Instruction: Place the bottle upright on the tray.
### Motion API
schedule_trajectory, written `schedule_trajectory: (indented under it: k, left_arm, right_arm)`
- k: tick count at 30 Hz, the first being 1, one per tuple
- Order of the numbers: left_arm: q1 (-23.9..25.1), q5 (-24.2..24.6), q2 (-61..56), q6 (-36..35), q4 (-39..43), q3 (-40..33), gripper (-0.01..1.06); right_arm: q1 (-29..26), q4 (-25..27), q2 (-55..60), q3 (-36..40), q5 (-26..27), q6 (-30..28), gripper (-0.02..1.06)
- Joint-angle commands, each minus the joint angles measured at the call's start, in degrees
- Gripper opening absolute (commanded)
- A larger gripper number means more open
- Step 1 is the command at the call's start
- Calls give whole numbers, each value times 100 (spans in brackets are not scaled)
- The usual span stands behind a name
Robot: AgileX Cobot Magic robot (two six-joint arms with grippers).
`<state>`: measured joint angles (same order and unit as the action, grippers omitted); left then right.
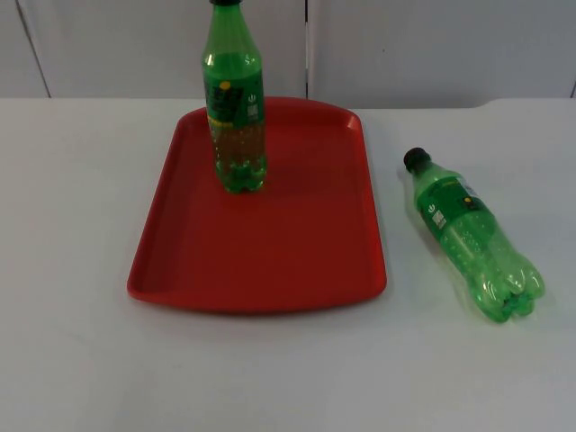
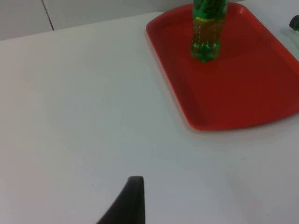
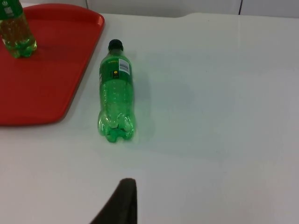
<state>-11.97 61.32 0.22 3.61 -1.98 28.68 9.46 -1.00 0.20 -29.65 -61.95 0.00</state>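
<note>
The lying green soda bottle [image 1: 472,236] rested on the tabletop [image 1: 72,360] beside the red tray [image 1: 270,261]; we judged a mid-body grasp best. The left end effector was open; whether the right one was, we could not tell.

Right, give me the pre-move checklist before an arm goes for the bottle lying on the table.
1. Lying bottle reachable, on the white table beside the red tray, apart from it: ok.
2. Its cap on, pointing toward the partition wall: ok.
3. Free room on the tray in front of the upright bottle: ok.
4. Upright bottle standing steady on the tray: ok.
5. Right gripper open and ready: cannot tell; a black fingertip faces the lying bottle.
6. Left gripper clear of the tray: ok, its fingertip is over bare table.
</note>
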Motion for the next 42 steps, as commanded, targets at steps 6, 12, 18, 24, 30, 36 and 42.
schedule_trajectory:
  k: [6,12,18,24,30,36,42]
  left_arm:
    - [5,21,-22,12,8,-23,101]
    - [5,21,-22,12,8,-23,101]
    - [5,21,-22,12,8,-23,101]
    - [5,21,-22,12,7,-23,101]
    - [5,21,-22,15,156,-23,101]
    - [5,21,-22,15,156,-23,101]
    - [5,21,-22,15,164,-23,101]
  right_arm:
    - [-6,10,216,-434,470,-125,105]
    - [-6,10,1539,-1049,724,-125,105]
    - [-6,-1,3175,-1817,1065,-136,105]
    - [-6,22,4803,-2805,1066,-151,105]
    - [-6,203,6557,-4029,730,-259,105]
    - [-6,262,8003,-5175,332,-326,105]
    - [-6,407,9134,-5922,22,-339,105]
